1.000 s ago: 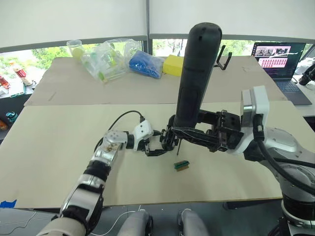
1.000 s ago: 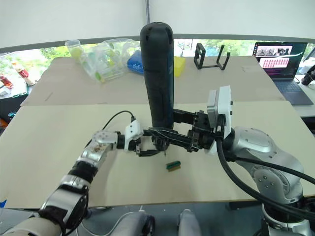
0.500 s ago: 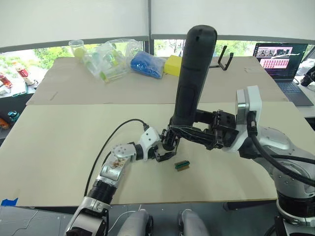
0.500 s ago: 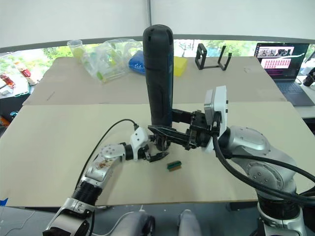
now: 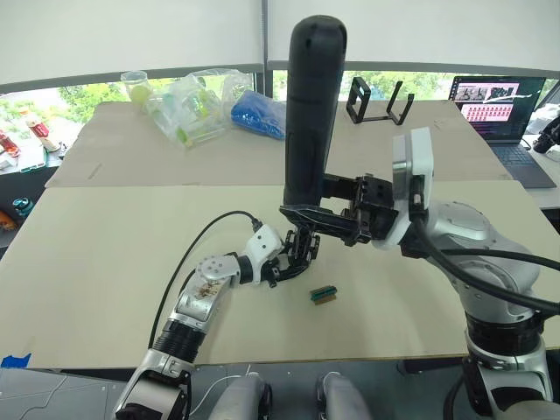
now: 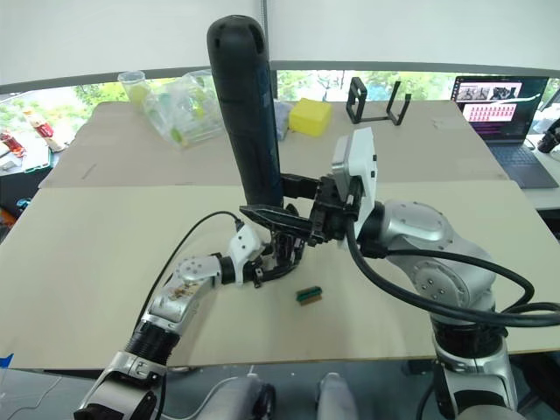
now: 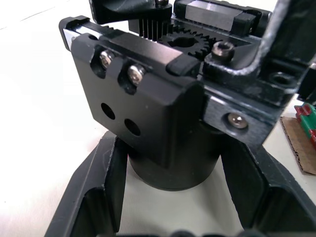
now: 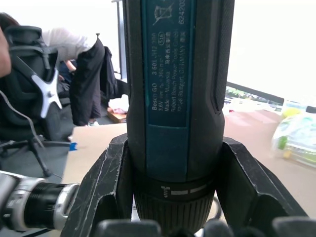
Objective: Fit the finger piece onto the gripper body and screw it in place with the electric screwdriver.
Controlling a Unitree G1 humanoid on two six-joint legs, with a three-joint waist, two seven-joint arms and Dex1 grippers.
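At the middle of the near table (image 5: pixel 105 254), the left gripper (image 5: pixel 293 262) clamps the gripper body (image 7: pixel 163 128) by its round base, a finger pressed on each side. Directly above it, at its 12 o'clock, the right gripper (image 5: pixel 302 219) is closed around the lower barrel of the electric screwdriver (image 5: pixel 312 105), which stands nearly upright, bit end down over the body. A small green-and-brown block (image 5: pixel 324 294) lies on the table at the body's 4 o'clock, near but apart.
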